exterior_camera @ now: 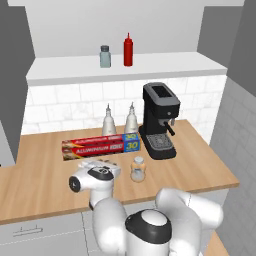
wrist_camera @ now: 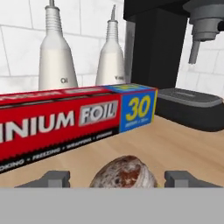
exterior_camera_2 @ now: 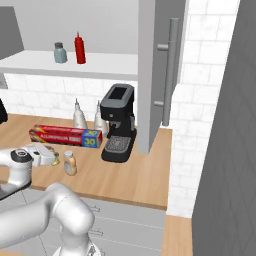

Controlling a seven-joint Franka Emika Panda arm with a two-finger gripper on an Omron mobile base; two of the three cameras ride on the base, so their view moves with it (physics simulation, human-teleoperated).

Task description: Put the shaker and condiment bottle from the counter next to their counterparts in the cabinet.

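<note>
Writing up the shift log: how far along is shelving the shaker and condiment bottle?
Nothing is shelved yet. In hand: the gripper is at the shaker on the counter, jaws open either side, not gripping. Left: lift it to the cabinet beside the grey-blue shaker, then move the condiment bottle next to the red squeeze bottle.

Condiment bottle (exterior_camera_2: 70,163) stands beside claw (exterior_camera_2: 54,159).

Even, bright, rendered light; only a soft shadow beside the coffee machine (exterior_camera: 160,120) on the counter (exterior_camera: 45,175); slightly coarse resolution.
</note>
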